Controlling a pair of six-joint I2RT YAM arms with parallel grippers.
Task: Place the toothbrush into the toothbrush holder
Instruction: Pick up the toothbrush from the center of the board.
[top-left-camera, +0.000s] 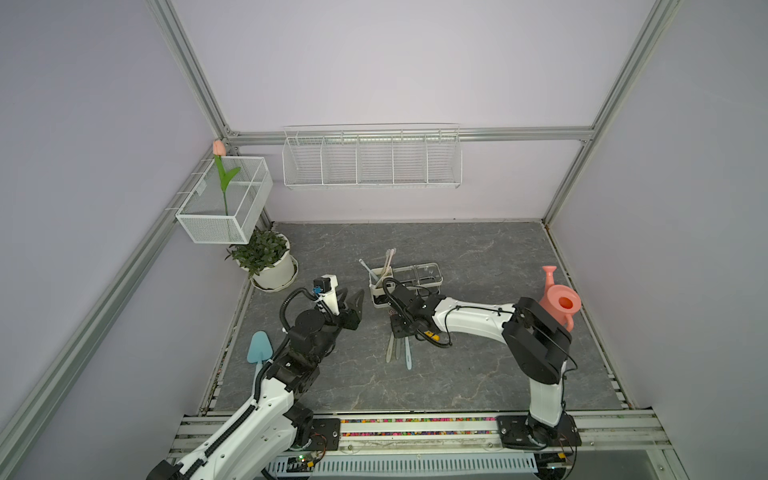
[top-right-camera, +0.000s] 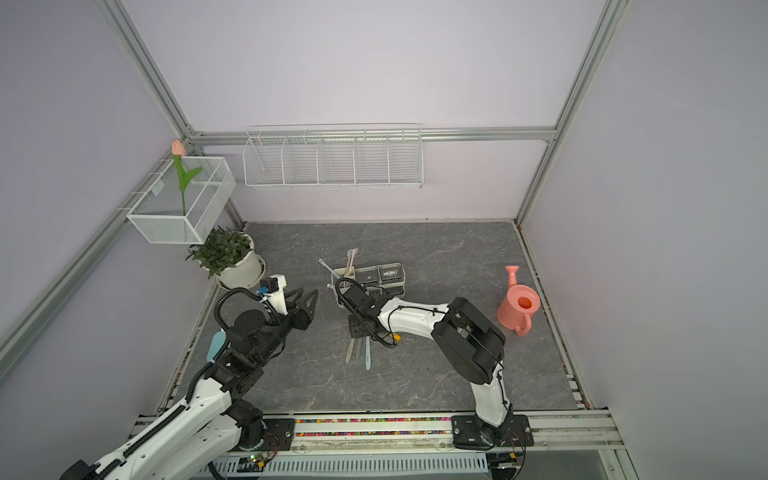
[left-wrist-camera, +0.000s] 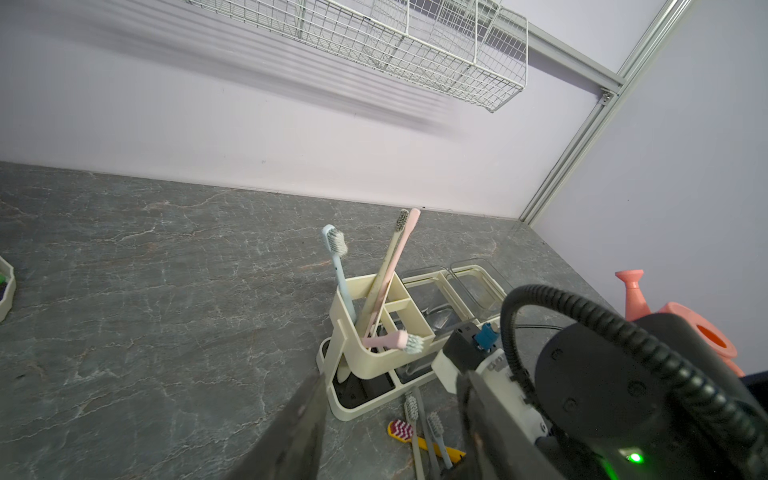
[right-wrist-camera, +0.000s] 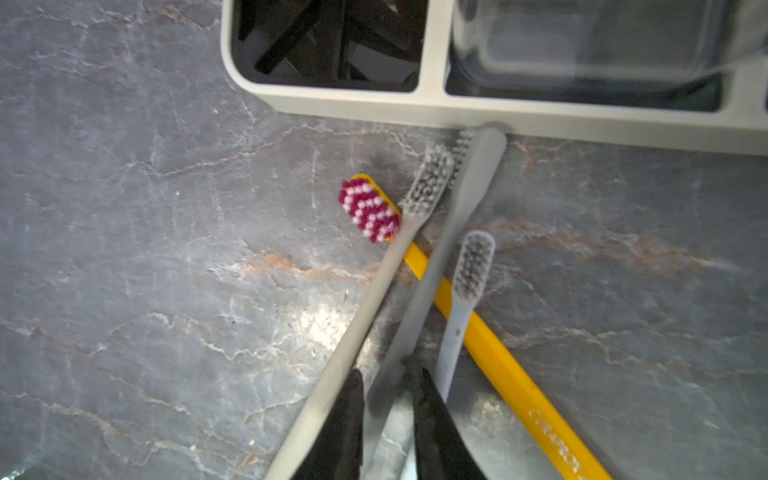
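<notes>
Grey marble bench (top-left-camera: 478, 374), middle: right claw (right-wrist-camera: 388, 386) closing around grey toothbrush (right-wrist-camera: 471, 199), presumably for lifting into toothbrush holder (right-wrist-camera: 374, 107). Left claw (top-left-camera: 351, 301) spread, idle

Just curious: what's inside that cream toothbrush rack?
In the toothbrush holder, the cream bin holds four toothbrushes: blue, beige, two pink. The right arm partly covers the clear cups.
</notes>
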